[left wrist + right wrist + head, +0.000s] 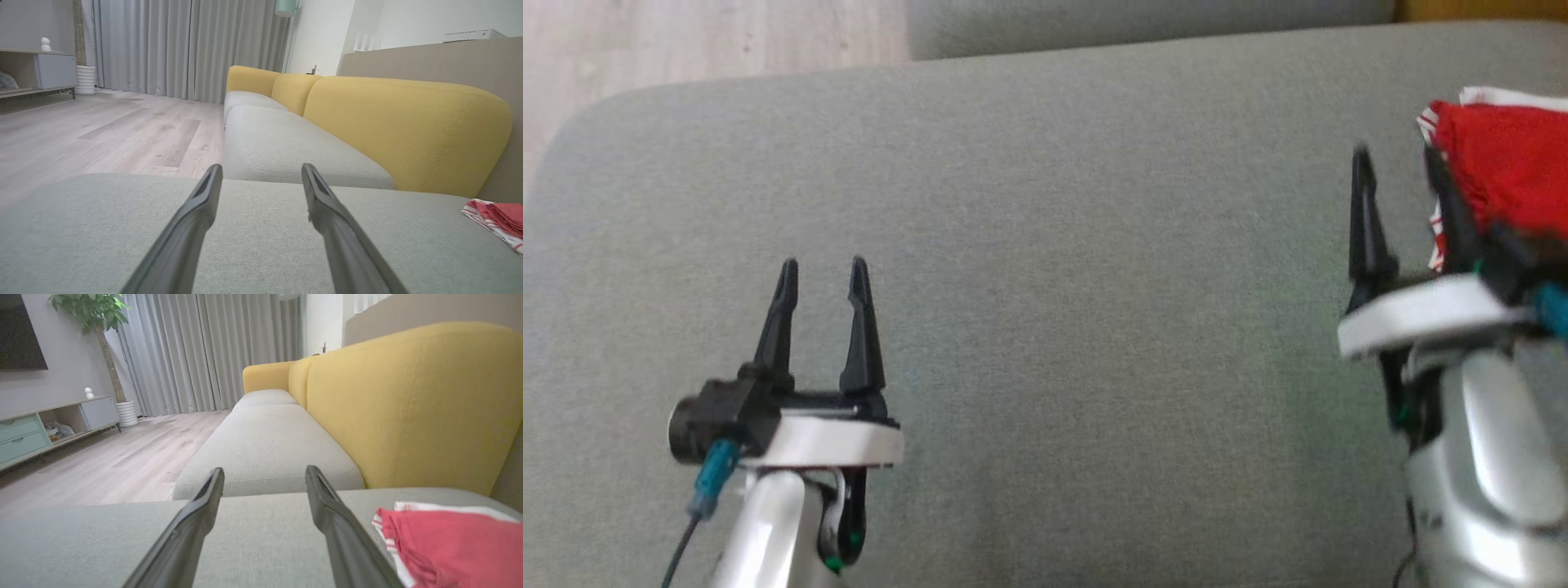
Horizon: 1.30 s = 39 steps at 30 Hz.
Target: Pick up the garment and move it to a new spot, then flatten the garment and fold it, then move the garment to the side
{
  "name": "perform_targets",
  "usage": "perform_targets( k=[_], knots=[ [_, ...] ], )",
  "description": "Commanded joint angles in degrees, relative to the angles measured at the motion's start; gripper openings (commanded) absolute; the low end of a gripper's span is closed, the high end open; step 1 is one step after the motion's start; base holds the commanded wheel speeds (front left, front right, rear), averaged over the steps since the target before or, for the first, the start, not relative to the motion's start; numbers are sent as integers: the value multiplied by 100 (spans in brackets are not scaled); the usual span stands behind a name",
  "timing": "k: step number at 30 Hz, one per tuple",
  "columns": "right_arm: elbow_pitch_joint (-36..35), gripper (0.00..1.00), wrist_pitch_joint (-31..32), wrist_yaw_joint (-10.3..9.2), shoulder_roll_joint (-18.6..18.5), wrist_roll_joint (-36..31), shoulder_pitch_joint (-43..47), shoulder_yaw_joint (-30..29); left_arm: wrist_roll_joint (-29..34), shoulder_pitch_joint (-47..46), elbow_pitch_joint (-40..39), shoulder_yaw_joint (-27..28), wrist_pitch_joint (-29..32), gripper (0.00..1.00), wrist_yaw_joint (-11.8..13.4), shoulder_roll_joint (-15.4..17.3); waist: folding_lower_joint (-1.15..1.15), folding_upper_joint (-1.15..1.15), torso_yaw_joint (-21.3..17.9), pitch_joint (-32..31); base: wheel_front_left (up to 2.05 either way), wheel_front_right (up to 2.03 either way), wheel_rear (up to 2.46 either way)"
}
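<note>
The garment (1515,155) is a folded red cloth with white-and-red striped edges, lying at the far right of the grey cushion (1045,245). My right gripper (1395,155) stands open just left of it, one finger (1450,204) against its left edge and nothing between the fingers. The right wrist view shows this gripper (265,469) over bare cushion with the garment (453,543) to its lower right. My left gripper (823,264) is open and empty at the lower left, far from the cloth. In the left wrist view, that gripper (262,167) points along the cushion, with the garment (500,216) at the right edge.
Beyond the cushion runs a sofa with grey seats (265,445) and a yellow backrest (408,404). Wooden floor (686,41) lies past the cushion's far-left corner. A low cabinet (49,424), a potted plant (102,347) and curtains stand further off.
</note>
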Motion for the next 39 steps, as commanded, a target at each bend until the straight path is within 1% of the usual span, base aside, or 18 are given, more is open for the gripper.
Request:
perform_targets(
  k=[1, 3, 4, 7, 10, 16, 19, 22, 26, 32, 39],
  knots=[
    [-218, 100, -148, -11, 70, 258, 173, 208, -43, -5, -235, 168, -28, 100, 58, 44, 1, 0, 105, -114, 0, 0, 0],
    [-188, 100, -268, -11, 74, 487, 438, 374, -56, 79, -256, 165, -28, 100, 84, 44, 1, 0, 134, -148, 0, 0, 0],
    [-188, 100, -268, -11, 74, 487, 438, 374, -56, 79, -256, 165, -28, 100, 84, 44, 1, 0, 134, -148, 0, 0, 0],
    [-57, 100, -443, -11, 76, 785, 766, 512, -245, 202, -210, 182, -28, 100, 198, 44, 1, 0, 160, -195, 0, 0, 0],
    [14, 100, -529, -11, 76, 887, 871, 588, -203, 196, -196, 215, -28, 100, 219, 44, 1, 0, 165, -217, 0, 0, 0],
    [97, 100, -611, -11, 77, 933, 899, 721, -185, 194, -232, 290, -28, 100, 240, 44, 1, 0, 148, -227, 0, 0, 0],
    [120, 100, -632, -11, 77, 926, 883, 761, -270, 211, -189, 295, -28, 100, 241, 44, 1, 0, 144, -229, 0, 0, 0],
    [153, 100, -644, -11, 77, 863, 881, 745, -320, 216, -178, 286, -28, 100, 210, 44, 1, 0, 145, -239, 0, 0, 0],
    [175, 100, -658, -11, 77, 850, 882, 728, -333, 238, -188, 312, -28, 100, 233, 44, 1, 0, 145, -256, 0, 0, 0],
    [170, 100, -673, -11, 77, 876, 887, 757, -340, 262, -234, 363, -28, 100, 196, 43, 1, 0, 140, -273, 0, 0, 0],
    [228, 100, -683, -11, 77, 824, 910, 743, -538, 268, -234, 389, -28, 100, 115, 43, 1, 0, 143, -277, 0, 0, 0]
  ],
)
